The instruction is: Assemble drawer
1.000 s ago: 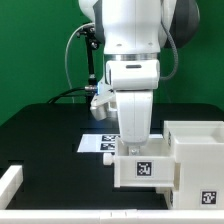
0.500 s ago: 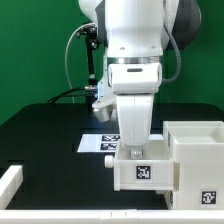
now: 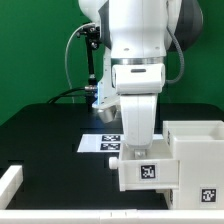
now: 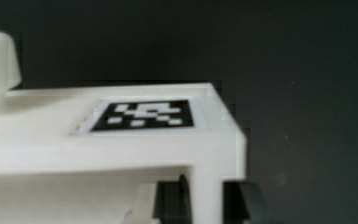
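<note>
Drawer tray box (image 3: 147, 170) held above black table (image 3: 50, 125), touching large casing (image 3: 197, 150); jaws (image 4: 204, 198) closed on tray box wall, arm directly above.

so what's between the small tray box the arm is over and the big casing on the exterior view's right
Nothing visible in the exterior view: the tray box sits flush against the casing, with no table showing between. The wrist view doesn't show that seam.

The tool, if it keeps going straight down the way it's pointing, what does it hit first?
Probably the small tray box: the tool points down at its wall, fingers seemingly astride it. Below lies the black table.
</note>
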`<state>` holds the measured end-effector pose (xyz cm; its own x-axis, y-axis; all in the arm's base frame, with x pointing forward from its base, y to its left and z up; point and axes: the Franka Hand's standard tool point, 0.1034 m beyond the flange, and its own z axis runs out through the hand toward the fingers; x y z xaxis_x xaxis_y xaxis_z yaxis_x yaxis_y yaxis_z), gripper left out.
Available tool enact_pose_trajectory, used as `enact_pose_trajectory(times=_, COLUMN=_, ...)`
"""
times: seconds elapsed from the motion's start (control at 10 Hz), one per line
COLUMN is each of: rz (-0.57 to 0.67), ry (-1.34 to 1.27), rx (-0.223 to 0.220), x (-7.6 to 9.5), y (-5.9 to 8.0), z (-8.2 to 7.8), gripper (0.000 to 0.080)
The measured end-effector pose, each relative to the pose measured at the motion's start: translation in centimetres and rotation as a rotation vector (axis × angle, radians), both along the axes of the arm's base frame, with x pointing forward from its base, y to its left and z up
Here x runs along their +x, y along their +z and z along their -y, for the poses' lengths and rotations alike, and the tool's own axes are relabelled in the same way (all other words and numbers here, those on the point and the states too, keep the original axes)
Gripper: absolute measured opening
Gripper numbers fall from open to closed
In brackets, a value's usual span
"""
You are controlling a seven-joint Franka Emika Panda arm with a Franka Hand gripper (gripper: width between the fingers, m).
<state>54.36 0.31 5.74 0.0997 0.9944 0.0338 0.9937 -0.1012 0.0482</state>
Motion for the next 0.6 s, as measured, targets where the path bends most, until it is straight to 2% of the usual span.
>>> enact_pose_trajectory(times=0.3, rz=0.0, ry=0.0, rx=0.0, x=0.0, y=0.0, z=-0.01, gripper=0.0037)
enact_pose_trajectory(times=0.6, rz=0.001, ry=-0.022, rx=-0.005, x=0.09, y=0.11, z=-0.9, gripper=0.0038)
